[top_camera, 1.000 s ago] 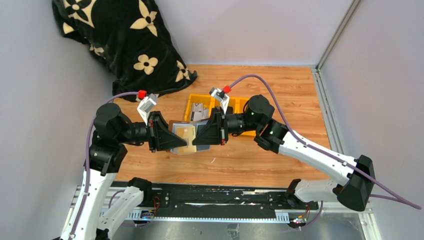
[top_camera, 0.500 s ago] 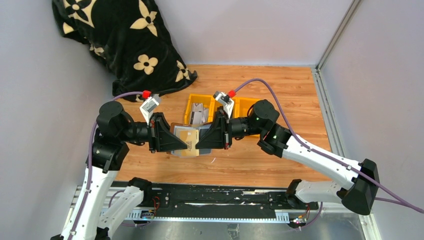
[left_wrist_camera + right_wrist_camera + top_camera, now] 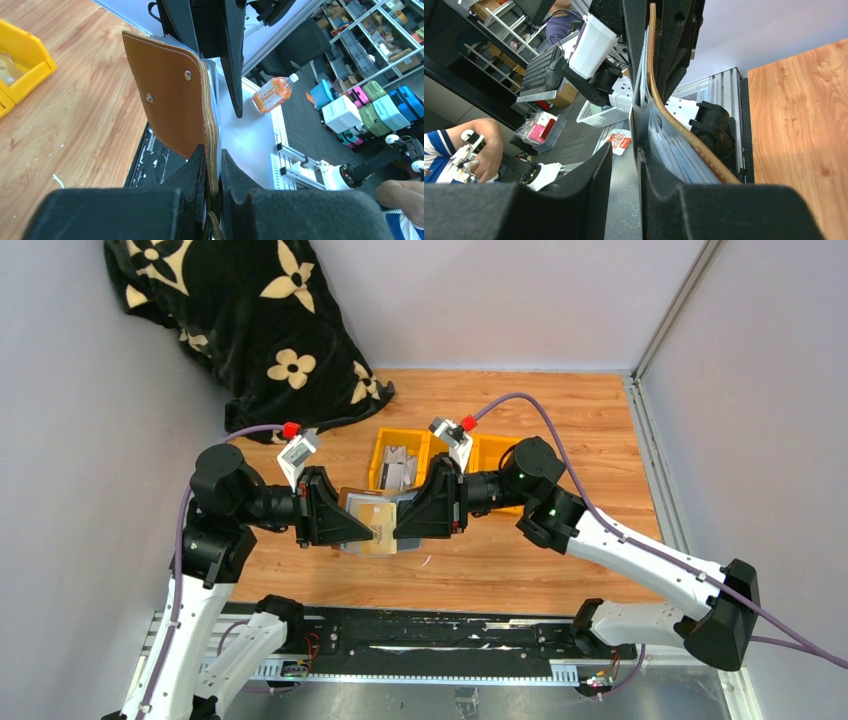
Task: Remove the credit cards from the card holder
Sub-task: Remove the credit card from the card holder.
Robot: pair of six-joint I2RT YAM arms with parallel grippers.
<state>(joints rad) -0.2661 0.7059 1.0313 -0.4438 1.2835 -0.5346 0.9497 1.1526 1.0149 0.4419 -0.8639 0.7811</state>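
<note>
At 6 o'clock in the top view, nearest the camera, a black rail (image 3: 420, 635) runs along the near edge of the wooden table (image 3: 580, 440), where both arms rise.

Further in, at the middle of the table, the two arms meet nose to nose. The card holder (image 3: 372, 517) hangs between them, clear of the wood. The left gripper (image 3: 368, 530) reaches in from 9 o'clock. In its wrist view its fingers (image 3: 192, 167) are clamped tight on the edge of the brown leather, and the outer face carries two metal studs (image 3: 187, 75).

The right gripper (image 3: 400, 527) reaches in from 3 o'clock. In its wrist view its fingers (image 3: 594, 175) stand a little apart, with daylight in the gap. A thin grey sheet runs along the inner face of one finger only, so nothing is pinched. Whether that sheet is a card or the holder's lining, I cannot tell. Just beside it, pale cards (image 3: 669, 150) fan out against the curved leather edge.

Beyond the holder, at 12 o'clock, two yellow bins (image 3: 378, 452) sit side by side, the right one partly hidden by the right arm.

Farthest off, at 11 o'clock, a black cloth (image 3: 250, 330) with cream flowers lies heaped in the far corner against the walls.
</note>
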